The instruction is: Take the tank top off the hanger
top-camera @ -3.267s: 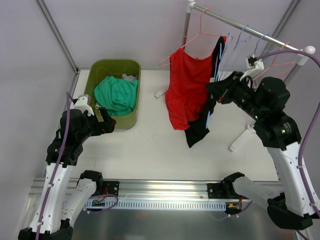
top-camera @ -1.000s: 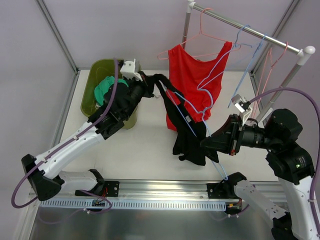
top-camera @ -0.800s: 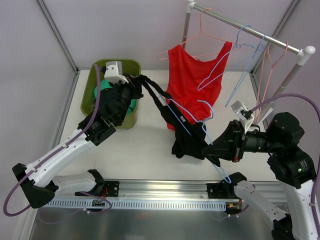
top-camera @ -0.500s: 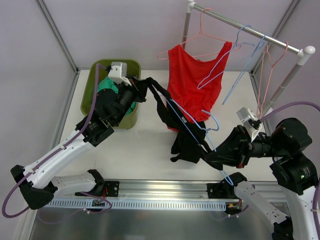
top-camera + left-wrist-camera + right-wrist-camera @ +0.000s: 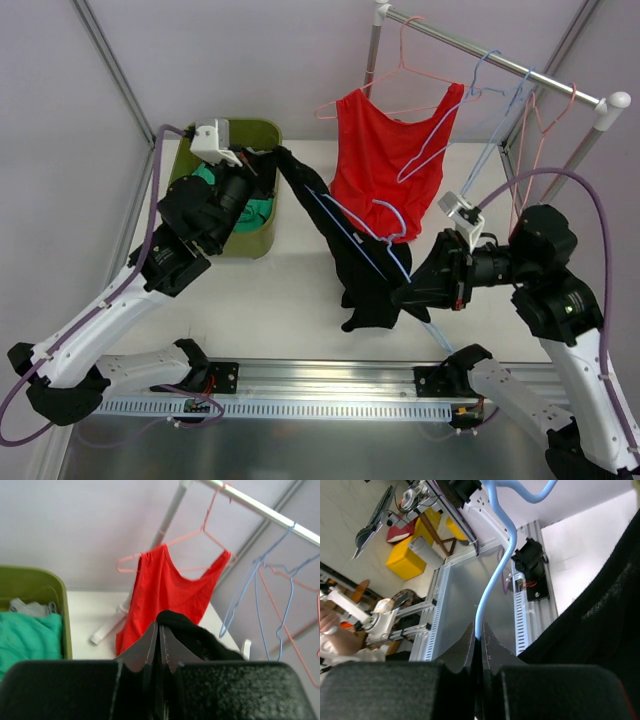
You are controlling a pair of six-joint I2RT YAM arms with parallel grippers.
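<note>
While the right arm's fingers (image 5: 466, 642) pinch shut on the blue hanger (image 5: 510, 535) above the worktop (image 5: 290, 290), the black tank top (image 5: 368, 285), likely soft, light and stretchy, spans up to the left fingers (image 5: 147, 645), clamped on its strap, which looks the best hold. Two tank tops show; the red one (image 5: 385, 150) hangs behind.

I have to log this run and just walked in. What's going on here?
The left hand pinches the black tank top near the green bin, while the right hand grips the blue hanger. The top is stretched between them and does not look free of the hanger yet. A red tank top hangs on the rack.
</note>
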